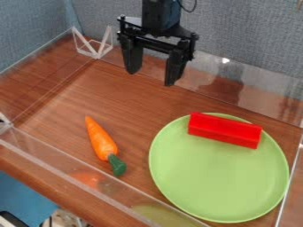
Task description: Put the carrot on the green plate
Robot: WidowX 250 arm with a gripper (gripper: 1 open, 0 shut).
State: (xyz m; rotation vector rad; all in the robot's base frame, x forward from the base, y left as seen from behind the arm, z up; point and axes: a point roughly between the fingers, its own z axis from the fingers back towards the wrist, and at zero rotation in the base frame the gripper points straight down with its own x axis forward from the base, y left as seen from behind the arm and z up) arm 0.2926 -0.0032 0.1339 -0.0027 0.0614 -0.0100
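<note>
While fingers [155, 65] hang spread, carrot [103, 143] near front wall, just beside green plate [219, 173]

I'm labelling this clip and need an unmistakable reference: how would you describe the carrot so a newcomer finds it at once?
Start from the large round lime-green plate on the right of the wooden tabletop. Just left of its rim, apart from it, lies the small orange tapered toy carrot, its dark green stub pointing toward the near edge. Unlike the red rectangular block, it lies on bare wood, not on the plate.
</note>
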